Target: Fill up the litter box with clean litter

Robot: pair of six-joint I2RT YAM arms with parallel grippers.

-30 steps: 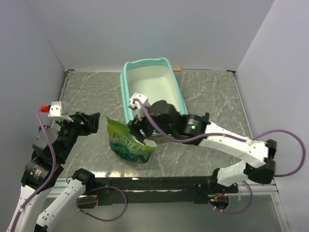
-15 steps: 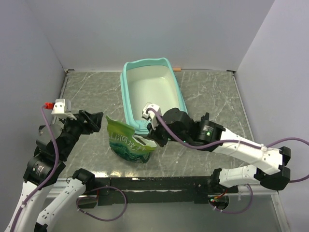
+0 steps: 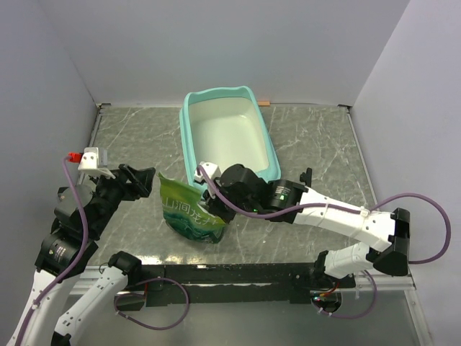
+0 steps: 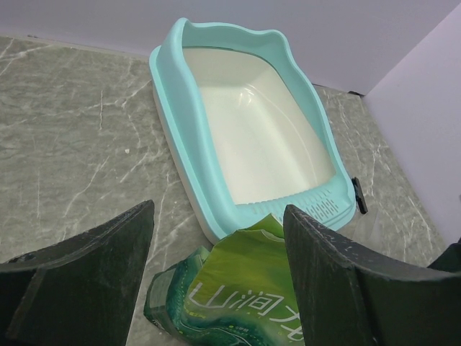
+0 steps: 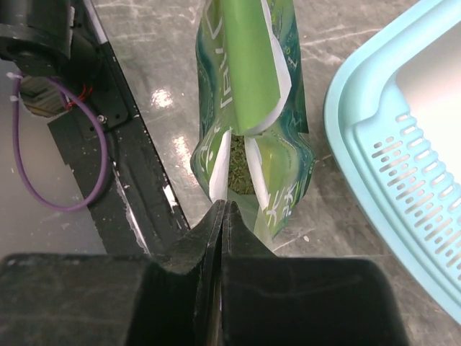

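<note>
The turquoise litter box (image 3: 189, 137) lies lengthwise in the middle of the table, and its whitish inside (image 4: 252, 130) holds nothing. A glossy green bag (image 3: 189, 213) stands against its near left corner. My right gripper (image 3: 214, 198) is at the bag's top right edge and is shut on the thin torn edge of the bag (image 5: 248, 86). Through the bag's open mouth I see clean litter (image 5: 241, 173) as greenish-beige granules. My left gripper (image 3: 140, 180) hangs left of the bag, open. The bag (image 4: 245, 288) shows between its fingers (image 4: 324, 274) without touching them.
The black front rail (image 5: 108, 137) with purple cables runs just in front of the bag at the table's near edge. Grey walls close the table on the left, back and right. A small orange piece (image 3: 265, 102) lies by the back wall.
My right gripper has drawn back from over the box's near end to the bag's top edge and shut there. The left gripper has shifted slightly and stays open.
</note>
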